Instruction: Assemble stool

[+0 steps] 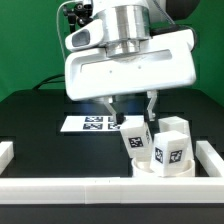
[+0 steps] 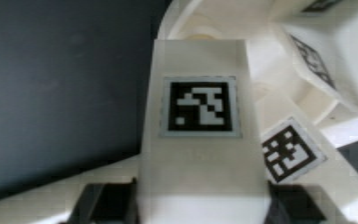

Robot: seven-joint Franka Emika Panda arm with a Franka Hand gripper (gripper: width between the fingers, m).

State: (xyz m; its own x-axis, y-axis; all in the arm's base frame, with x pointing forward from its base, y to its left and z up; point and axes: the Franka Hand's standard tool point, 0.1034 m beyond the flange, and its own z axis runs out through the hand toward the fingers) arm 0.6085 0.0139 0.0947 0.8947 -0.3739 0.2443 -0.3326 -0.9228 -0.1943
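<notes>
My gripper is shut on a white blocky stool leg with a black-and-white tag. It holds the leg tilted, with the lower end at the round white seat near the exterior view's lower right. A second tagged leg stands on the seat just to the right of the held leg. In the wrist view the held leg fills the middle between my two dark fingers, tag facing the camera. More tagged white parts lie close beside it.
The marker board lies flat on the black table behind the seat. White border rails run along the front, the left and the right. The seat sits close to the front-right corner of the rails.
</notes>
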